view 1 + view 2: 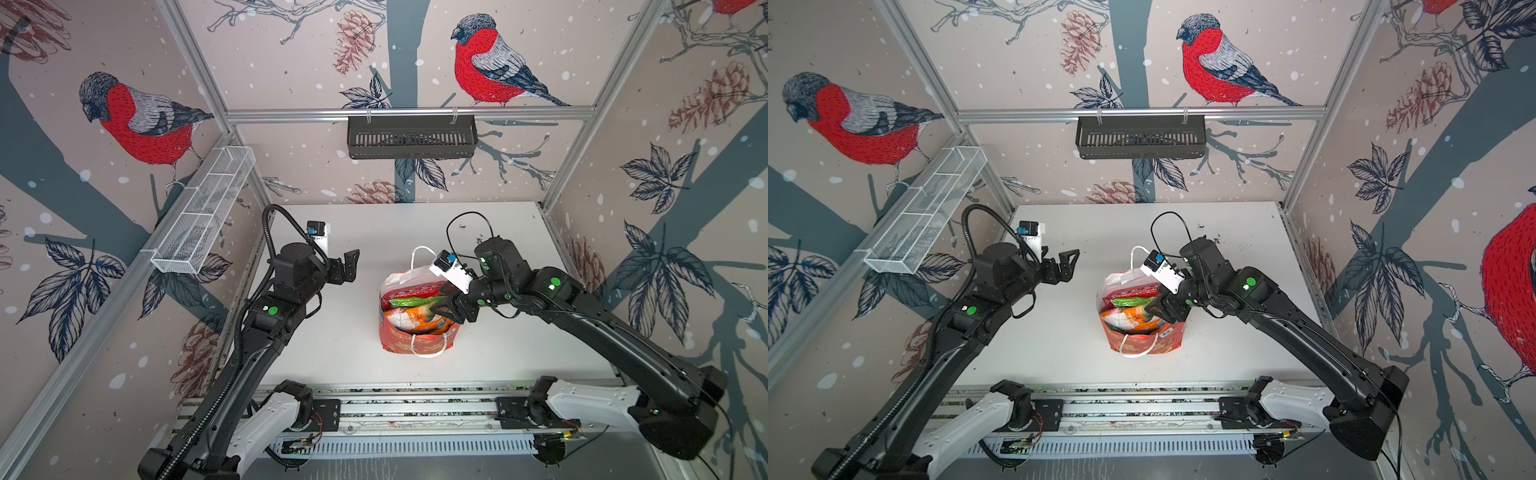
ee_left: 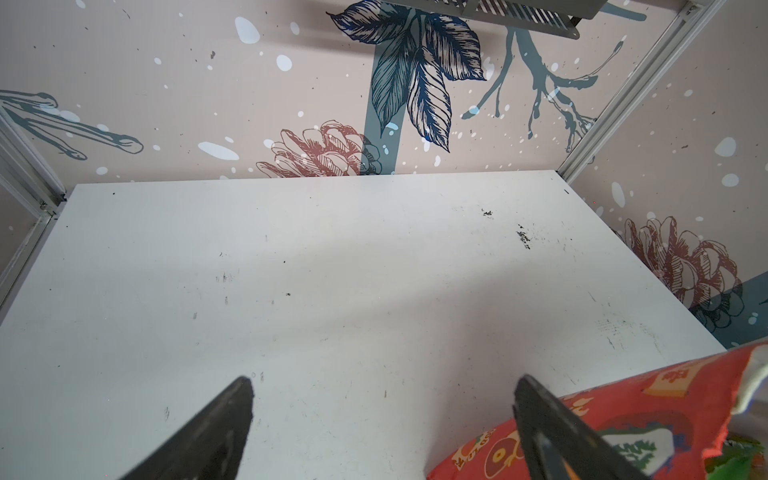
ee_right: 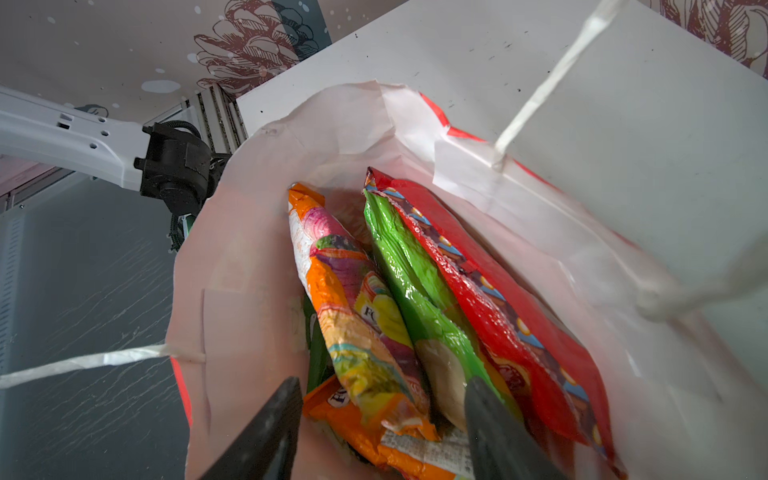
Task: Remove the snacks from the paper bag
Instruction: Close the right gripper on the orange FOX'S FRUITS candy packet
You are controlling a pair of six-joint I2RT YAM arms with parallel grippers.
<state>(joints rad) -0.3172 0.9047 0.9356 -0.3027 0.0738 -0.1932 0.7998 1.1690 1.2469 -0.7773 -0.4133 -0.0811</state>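
The red-orange paper bag [image 1: 415,341] [image 1: 1142,343] stands upright near the middle of the white table, its mouth open and its white inside [image 3: 249,291] showing. Snacks stand in it: a large red packet [image 3: 478,270] [image 1: 411,289], a green chip bag [image 3: 407,274] [image 1: 415,301] and orange candy packs [image 3: 349,299] [image 1: 411,320]. My right gripper [image 1: 436,307] [image 1: 1148,307] [image 3: 382,386] reaches into the bag's mouth, jaws open either side of the orange packs. My left gripper [image 1: 353,259] [image 1: 1073,259] [image 2: 382,380] hangs wide open and empty left of the bag [image 2: 623,415].
A black slotted basket [image 1: 411,137] hangs on the back wall. A white wire basket [image 1: 208,208] hangs on the left wall. An aluminium rail [image 1: 415,409] runs along the table's front edge. White cord handles [image 3: 540,83] stand up from the bag's rim.
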